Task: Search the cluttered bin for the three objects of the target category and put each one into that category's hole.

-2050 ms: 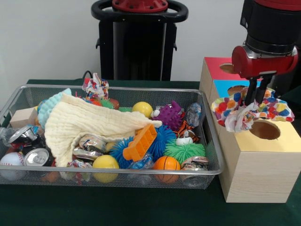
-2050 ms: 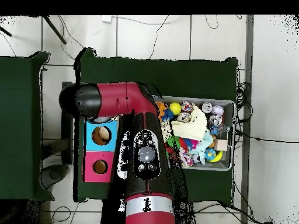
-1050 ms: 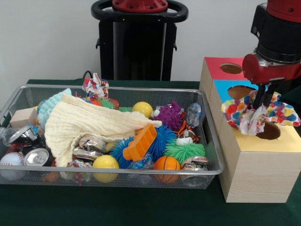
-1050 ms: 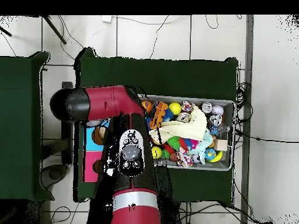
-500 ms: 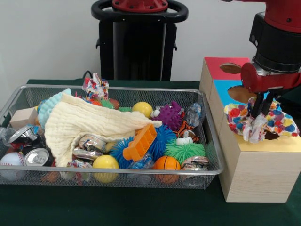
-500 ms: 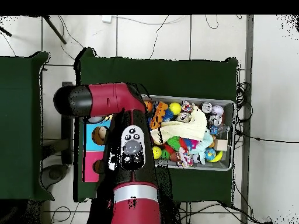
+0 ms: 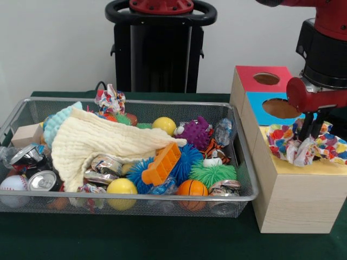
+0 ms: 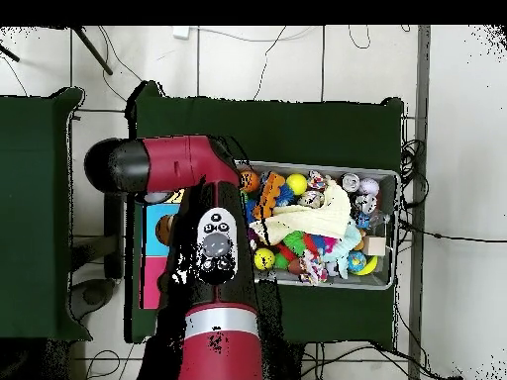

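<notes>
Gripper (image 7: 310, 131) over yellow-topped box (image 7: 297, 189), fingers clamped on patchwork cloth bundle (image 7: 303, 145); bundle spread across box top, directly under and around fingertips, covering hole.

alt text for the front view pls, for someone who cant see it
A red robot gripper presses into a colourful cloth bundle on the yellow-topped box, beside a wire bin crammed with balls, cans, a cream cloth and another bundle at its far rim. Blue- and red-topped boxes stand behind.
</notes>
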`<state>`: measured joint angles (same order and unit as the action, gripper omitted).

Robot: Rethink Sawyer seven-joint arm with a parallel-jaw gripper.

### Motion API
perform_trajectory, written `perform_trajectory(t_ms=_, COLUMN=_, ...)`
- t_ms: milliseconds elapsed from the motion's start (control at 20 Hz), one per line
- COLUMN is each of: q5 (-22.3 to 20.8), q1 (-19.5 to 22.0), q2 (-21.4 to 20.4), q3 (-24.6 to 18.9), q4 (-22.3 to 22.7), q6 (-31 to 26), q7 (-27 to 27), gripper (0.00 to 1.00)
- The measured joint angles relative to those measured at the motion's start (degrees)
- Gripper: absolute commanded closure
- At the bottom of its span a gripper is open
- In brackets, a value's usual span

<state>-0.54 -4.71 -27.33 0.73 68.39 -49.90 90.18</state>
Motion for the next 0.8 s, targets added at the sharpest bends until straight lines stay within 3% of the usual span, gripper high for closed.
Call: perform_trajectory(t_ms=800, q5=0.72, q1=-0.88, q2=1.07, q3=0.54, q4=-1.38, q6=0.00, q7=0.00, gripper=1.00)
